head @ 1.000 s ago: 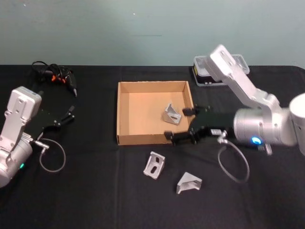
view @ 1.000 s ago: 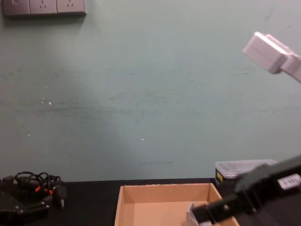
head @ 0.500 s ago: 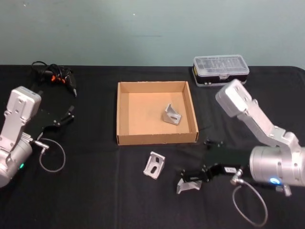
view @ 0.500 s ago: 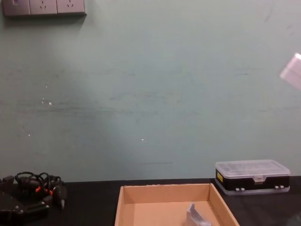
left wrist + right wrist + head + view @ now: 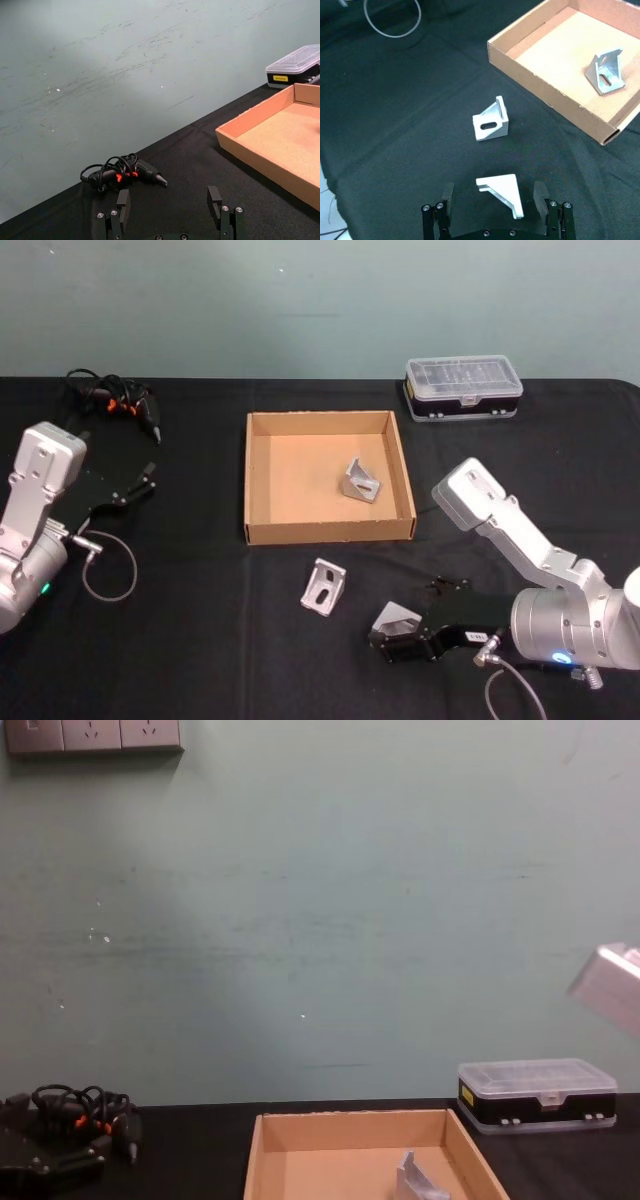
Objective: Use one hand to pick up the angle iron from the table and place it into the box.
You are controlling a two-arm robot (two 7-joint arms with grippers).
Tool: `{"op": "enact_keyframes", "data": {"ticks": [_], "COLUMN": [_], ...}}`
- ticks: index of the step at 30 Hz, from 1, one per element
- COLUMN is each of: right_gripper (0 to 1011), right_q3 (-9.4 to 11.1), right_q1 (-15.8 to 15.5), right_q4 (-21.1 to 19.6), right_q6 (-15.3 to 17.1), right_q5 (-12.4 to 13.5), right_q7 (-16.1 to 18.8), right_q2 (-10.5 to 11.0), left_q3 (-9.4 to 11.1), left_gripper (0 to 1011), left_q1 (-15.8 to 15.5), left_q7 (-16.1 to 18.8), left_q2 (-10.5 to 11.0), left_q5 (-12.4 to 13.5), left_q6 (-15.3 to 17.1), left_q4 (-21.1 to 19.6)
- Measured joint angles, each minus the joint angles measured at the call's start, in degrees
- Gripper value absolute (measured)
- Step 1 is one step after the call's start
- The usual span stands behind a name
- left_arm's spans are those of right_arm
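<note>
Straddling a silver, wedge-shaped angle iron (image 5: 502,194) on the table (image 5: 200,640), right gripper (image 5: 493,189) stands wide, not touching it; left gripper (image 5: 169,200) parked wide at left.

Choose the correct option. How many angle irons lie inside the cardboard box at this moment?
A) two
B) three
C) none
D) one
D: a single angle iron lies in the box. The other two rest on the table: a loose angle iron, and a nearer angle iron between the open fingers of the right gripper.
</note>
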Motion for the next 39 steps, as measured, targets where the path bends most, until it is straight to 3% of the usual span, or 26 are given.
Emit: {"op": "enact_keyframes", "data": {"ticks": [11, 33, 39], "right_gripper": [1003, 1003, 1003], "right_q3": [-0.62, -0.14, -0.13], "right_q1": [0.33, 0.39, 0.38], "right_q4": [2.47, 5.67, 5.62], "right_q6": [0.87, -0.34, -0.35], "right_q5": [-1.94, -5.85, -5.8], "right_q7": [-0.16, 0.85, 0.85], "right_q2": [-2.68, -5.57, -5.48], "left_q3": [0.0, 0.0, 0.0], "left_gripper": [1011, 1011, 1011], "left_q1": [0.0, 0.0, 0.0], "left_q7": [0.0, 0.0, 0.0], "left_q2": [0.0, 0.0, 0.0], "left_q5": [0.0, 0.0, 0.0], "left_q6": [0.0, 0.0, 0.0], "left_q4": [0.0, 0.0, 0.0]}}
